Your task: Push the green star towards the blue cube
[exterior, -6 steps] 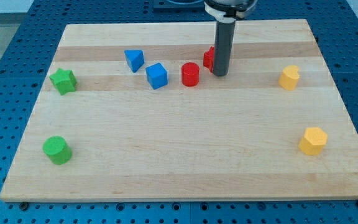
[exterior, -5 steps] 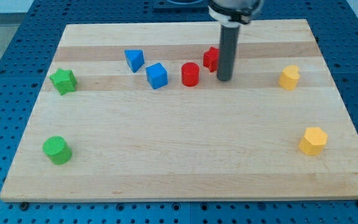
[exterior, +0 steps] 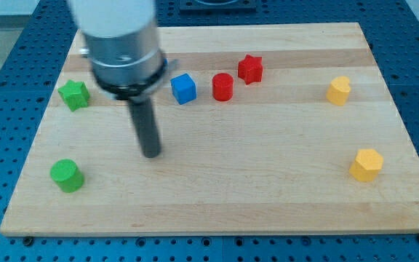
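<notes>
Since the green star (exterior: pixel 73 94) is seen apart from the blue cube (exterior: pixel 183 88) at upper left, untouched by my tip (exterior: pixel 151 154) on bare board (no gripper fitted), the push is judged unstarted.

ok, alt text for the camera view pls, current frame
My tip rests on the wooden board, right of and below the green star, not touching it. The blue cube sits further right, beside a red cylinder.

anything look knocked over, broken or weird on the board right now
Nothing stands out. The blocks all sit flat and whole on the board. My tip rests on bare wood, right of the green star and lower left of the blue cube, touching neither.
</notes>
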